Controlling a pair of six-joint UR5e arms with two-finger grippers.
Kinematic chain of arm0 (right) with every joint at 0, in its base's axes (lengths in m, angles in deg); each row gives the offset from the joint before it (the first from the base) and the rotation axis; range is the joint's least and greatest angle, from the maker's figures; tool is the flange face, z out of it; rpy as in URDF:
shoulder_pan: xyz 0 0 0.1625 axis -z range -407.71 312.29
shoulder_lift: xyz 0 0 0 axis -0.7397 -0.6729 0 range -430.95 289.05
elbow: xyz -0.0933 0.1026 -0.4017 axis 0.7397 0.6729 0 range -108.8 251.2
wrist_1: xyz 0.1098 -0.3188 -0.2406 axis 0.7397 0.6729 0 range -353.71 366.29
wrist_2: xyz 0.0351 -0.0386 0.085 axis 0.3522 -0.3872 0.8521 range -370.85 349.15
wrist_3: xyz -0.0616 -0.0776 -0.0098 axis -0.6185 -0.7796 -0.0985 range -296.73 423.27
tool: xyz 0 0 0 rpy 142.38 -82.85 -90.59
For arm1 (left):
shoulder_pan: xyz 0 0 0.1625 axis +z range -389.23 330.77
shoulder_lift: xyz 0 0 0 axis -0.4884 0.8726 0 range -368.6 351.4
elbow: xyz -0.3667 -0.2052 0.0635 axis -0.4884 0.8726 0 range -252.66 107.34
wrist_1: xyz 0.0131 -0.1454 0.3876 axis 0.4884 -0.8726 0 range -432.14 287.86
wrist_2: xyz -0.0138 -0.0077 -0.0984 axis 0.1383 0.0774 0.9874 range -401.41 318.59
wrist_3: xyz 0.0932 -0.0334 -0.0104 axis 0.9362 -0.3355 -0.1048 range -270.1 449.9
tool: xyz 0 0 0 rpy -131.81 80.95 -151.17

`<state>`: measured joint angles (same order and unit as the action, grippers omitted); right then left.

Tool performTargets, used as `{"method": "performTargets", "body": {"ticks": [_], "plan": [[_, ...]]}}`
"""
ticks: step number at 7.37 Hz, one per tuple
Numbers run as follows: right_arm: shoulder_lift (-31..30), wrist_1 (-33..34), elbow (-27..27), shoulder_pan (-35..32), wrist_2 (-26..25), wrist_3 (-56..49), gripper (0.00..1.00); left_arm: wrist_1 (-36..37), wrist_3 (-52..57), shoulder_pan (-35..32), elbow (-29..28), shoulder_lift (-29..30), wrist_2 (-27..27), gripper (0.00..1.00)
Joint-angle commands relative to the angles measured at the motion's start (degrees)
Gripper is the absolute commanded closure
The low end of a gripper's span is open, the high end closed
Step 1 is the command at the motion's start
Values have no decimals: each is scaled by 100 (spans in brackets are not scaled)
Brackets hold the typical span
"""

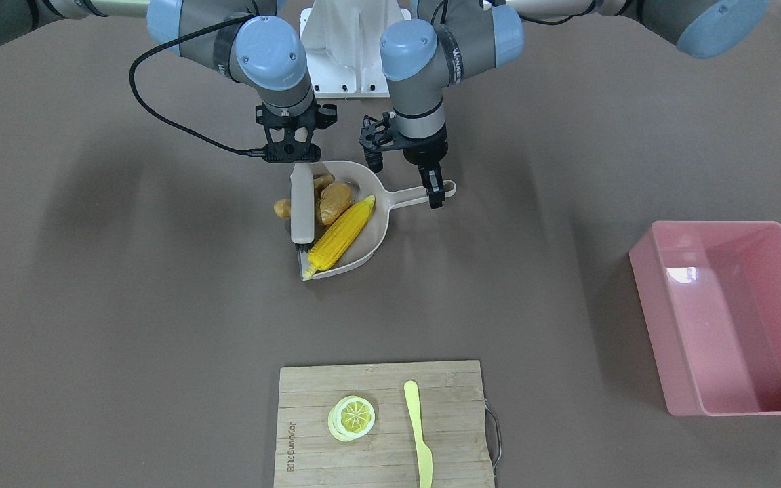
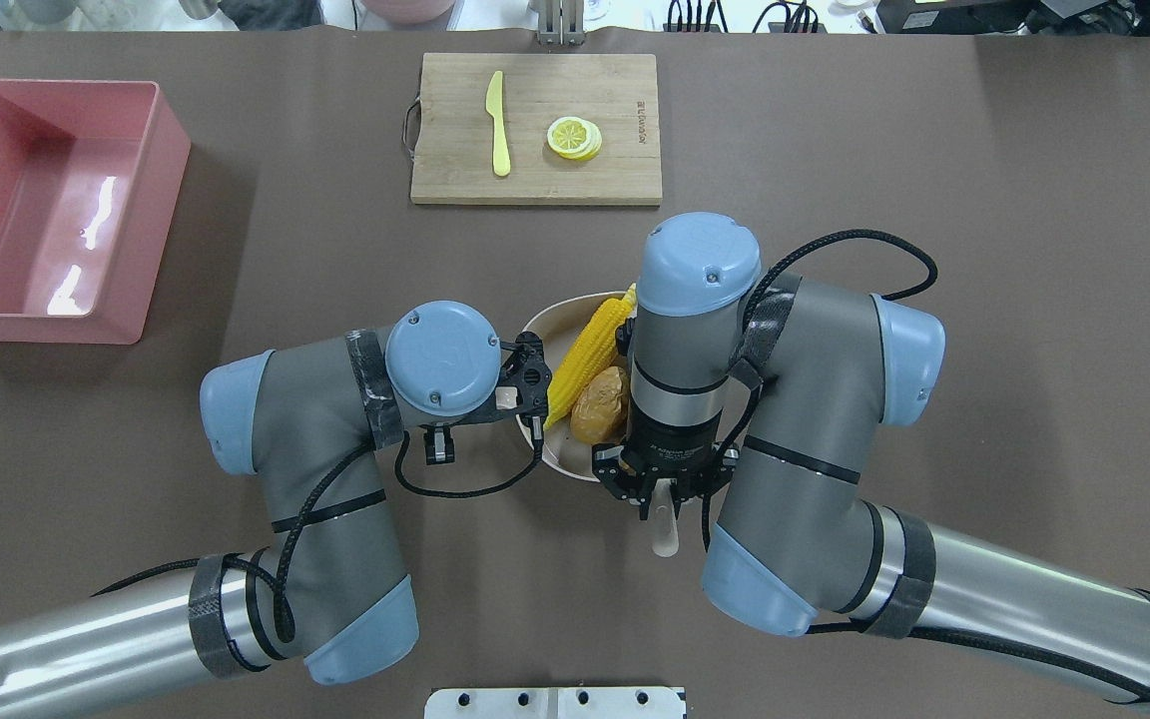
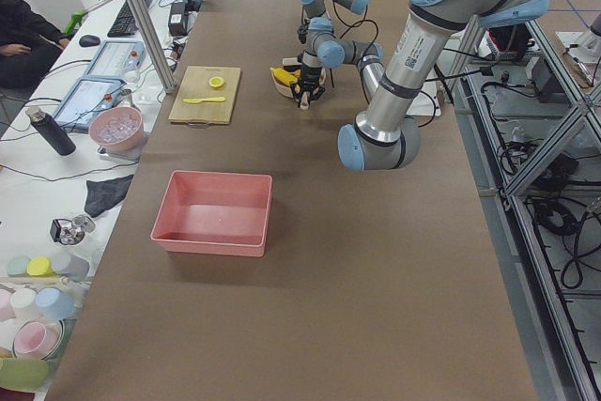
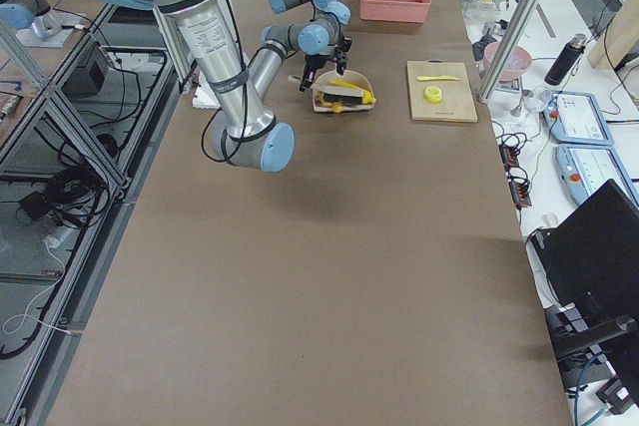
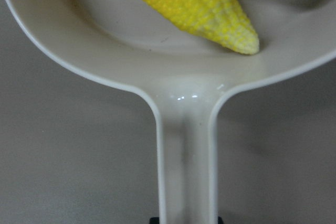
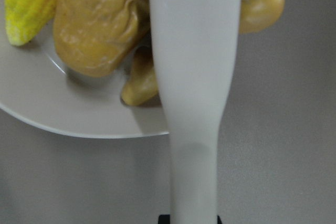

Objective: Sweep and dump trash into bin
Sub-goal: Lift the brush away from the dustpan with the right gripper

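Note:
A beige dustpan [image 1: 378, 229] lies mid-table with the trash: a yellow corn cob [image 1: 343, 237] and a brown potato [image 1: 334, 202] are inside it. The tan ginger root [image 1: 283, 207] straddles its open edge, with one knob out on the table. My left gripper [image 1: 435, 193] is shut on the dustpan's handle [image 5: 185, 150]. In my right gripper [image 1: 297, 161], held shut, is a white brush [image 6: 194, 77] that lies across the ginger at the pan's mouth. The pink bin [image 2: 164, 200] stands empty at the table's far left corner in the overhead view, well away from both arms.
A wooden cutting board [image 1: 309, 407] sits at the table edge opposite the robot, bearing a lemon slice [image 1: 353, 415] and a pale yellow knife [image 1: 419, 434]. Bare brown table lies between the dustpan and the bin [image 1: 648, 298].

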<state>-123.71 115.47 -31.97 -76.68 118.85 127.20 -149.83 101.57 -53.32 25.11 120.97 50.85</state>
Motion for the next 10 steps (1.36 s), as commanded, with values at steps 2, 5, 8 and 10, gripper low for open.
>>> {"method": "performTargets", "body": {"ticks": [2, 5, 8, 10], "plan": [[-7, 6, -282, -572, 501, -12, 100, -290, -6, 18, -179, 7, 12, 100], [-155, 24, -572, -899, 855, -73, 100, -300, -6, 27, -180, -2, 12, 100], [-894, 68, -863, -952, 688, -451, 100, -238, 11, 36, -153, -2, -32, 100], [-1122, 59, -898, -1013, 618, -687, 100, -186, 55, 19, -127, -2, -41, 100]]}}
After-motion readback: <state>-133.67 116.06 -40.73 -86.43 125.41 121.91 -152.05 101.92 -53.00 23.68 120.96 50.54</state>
